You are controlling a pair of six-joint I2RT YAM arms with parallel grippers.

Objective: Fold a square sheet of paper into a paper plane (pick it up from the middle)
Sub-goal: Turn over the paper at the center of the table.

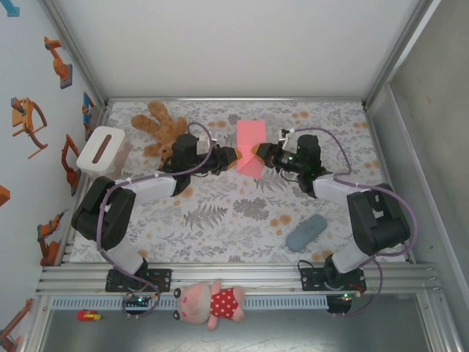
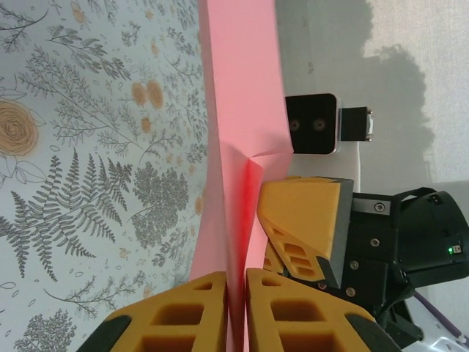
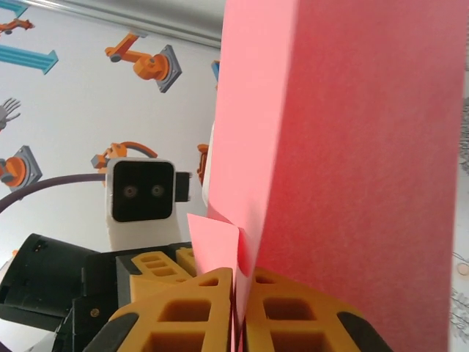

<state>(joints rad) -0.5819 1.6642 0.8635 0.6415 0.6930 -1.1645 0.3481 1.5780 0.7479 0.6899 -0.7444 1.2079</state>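
The salmon-pink square sheet of paper [image 1: 250,141] is held off the table between both arms, folded into a narrow upright strip. My left gripper [image 1: 233,159] is shut on its left edge and my right gripper [image 1: 255,152] is shut on its right edge. In the left wrist view the pink paper [image 2: 236,125] runs up from between my left gripper [image 2: 236,308], with the right arm's orange fingers [image 2: 304,220] just beyond. In the right wrist view the paper [image 3: 352,147] rises from my right gripper [image 3: 239,312], and a small folded corner [image 3: 214,242] sticks out.
A brown teddy bear [image 1: 155,125] and a white box [image 1: 101,149] lie at the back left. A grey-blue pouch [image 1: 306,232] rests on the floral cloth [image 1: 220,220] near the right arm's base. A pink pig toy [image 1: 212,302] lies on the front rail.
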